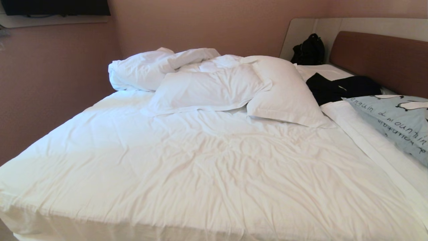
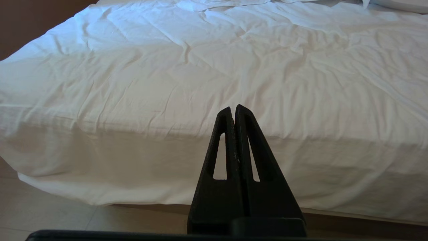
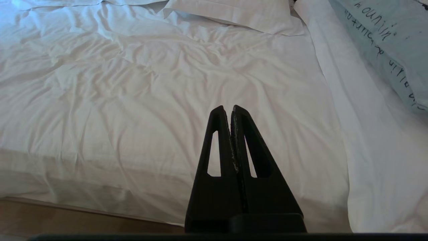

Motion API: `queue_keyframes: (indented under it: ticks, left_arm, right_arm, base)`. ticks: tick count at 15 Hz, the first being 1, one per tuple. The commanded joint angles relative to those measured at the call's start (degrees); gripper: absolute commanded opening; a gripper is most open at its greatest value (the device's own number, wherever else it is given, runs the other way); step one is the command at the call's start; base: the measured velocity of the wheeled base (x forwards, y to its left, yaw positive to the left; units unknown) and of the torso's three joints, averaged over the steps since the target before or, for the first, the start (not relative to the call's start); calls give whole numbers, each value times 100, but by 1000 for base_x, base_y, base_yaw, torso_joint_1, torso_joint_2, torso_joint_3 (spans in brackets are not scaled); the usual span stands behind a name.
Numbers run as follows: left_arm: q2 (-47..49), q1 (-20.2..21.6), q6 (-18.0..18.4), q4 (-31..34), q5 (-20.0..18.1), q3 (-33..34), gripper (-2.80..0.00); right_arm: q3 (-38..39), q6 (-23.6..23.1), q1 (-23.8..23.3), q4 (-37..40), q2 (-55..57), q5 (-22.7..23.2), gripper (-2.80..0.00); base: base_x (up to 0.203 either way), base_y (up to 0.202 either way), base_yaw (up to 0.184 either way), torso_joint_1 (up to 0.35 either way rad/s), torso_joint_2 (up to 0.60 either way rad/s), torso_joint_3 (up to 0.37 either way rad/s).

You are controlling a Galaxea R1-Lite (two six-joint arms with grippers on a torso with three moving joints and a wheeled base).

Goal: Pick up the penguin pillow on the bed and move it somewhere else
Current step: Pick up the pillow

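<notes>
The light-blue rectangular penguin pillow (image 1: 398,124) is found on the white-sheeted bed (image 1: 200,167). The left gripper (image 2: 233,108) and right gripper (image 3: 227,109) are seen closed, empty.

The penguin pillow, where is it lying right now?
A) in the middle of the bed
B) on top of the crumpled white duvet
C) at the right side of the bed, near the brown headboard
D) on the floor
C: the penguin pillow lies at the bed's right side, just below the brown headboard, untouched by either pincer.
</notes>
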Motion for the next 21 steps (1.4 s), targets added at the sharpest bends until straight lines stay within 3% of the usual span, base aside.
queue_keyframes:
  ticks: [1,5,12,21]
  left_arm:
    - [-2,0,1,-1,4,9,-280]
    - [-2,0,1,-1,3,9,-280]
    - [-2,0,1,-1,4,9,-280]
    - [-2,0,1,-1,4,9,-280]
  right_arm:
    - [-106,1,-2,-138,481,-1,-280]
    - [-339,71,-8,-611,1398,-19,-280]
    - [-1314,608,-9,-1584,3408,-37,-280]
    - [-2964,835,-25,-1754,5309,-79,-280]
  base:
    - [0,0,0,0,0,0]
    - [0,0,0,0,0,0]
    - [0,0,0,0,0,0]
    - [0,0,0,0,0,0]
